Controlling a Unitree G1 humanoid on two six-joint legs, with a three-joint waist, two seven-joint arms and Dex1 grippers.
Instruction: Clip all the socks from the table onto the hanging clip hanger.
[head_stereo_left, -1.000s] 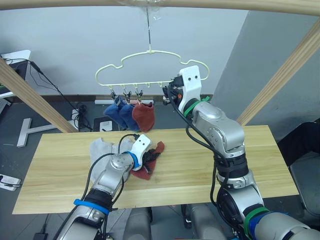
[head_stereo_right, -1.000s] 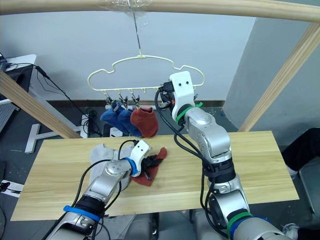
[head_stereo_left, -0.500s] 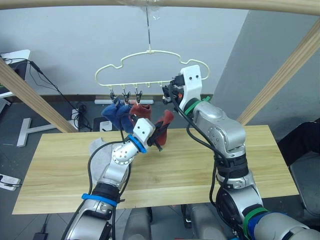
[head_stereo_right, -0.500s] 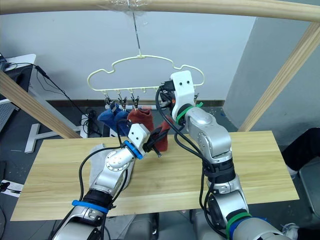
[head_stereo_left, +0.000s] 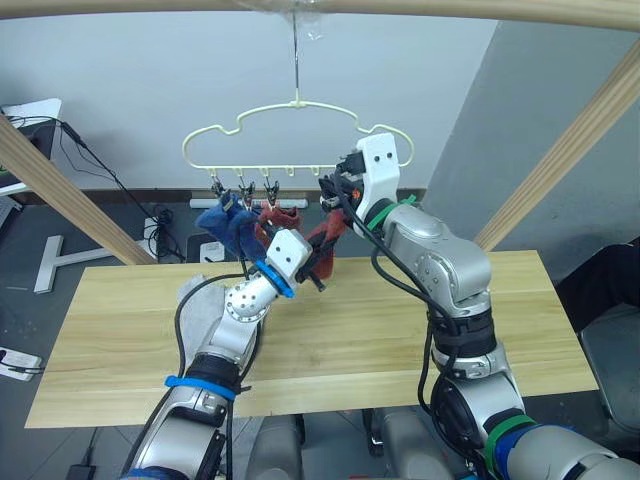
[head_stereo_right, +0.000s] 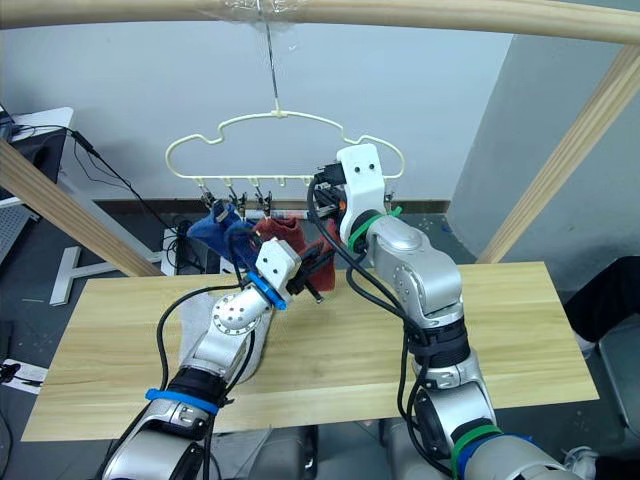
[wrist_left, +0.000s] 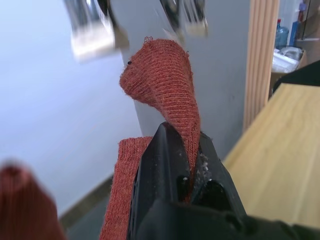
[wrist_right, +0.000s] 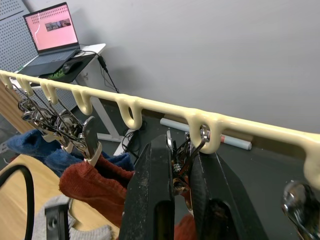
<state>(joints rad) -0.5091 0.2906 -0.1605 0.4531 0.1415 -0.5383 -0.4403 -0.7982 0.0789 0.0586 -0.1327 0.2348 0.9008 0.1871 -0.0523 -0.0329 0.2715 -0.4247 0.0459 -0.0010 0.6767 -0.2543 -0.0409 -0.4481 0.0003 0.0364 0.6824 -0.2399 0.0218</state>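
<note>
Your left tool (wrist_left: 192, 150) is closed on a rust red sock (wrist_left: 165, 85), pinching its fabric between the black fingers and holding it raised off the counter (head_stereo_left: 420, 330), just below the clip hanger (head_stereo_left: 297, 135). The sock's free end curls upward close under the metal clips. Your right tool (wrist_right: 181, 165) is up at the hanger, its fingers narrowed around one metal clip (wrist_right: 187, 155) that hangs from a loop of the pale yellow wire. Next along the wire, the other group of clips already holds three socks: another rust red sock (head_stereo_left: 283, 221) and two blue socks (head_stereo_left: 228, 224), hanging side by side and touching. Down on the counter, beside your left arm, you have grey socks (head_stereo_left: 203, 300) lying in a soft heap. The hanger's hook goes up to the wooden pole frame (head_stereo_left: 450, 10) overhead
</note>
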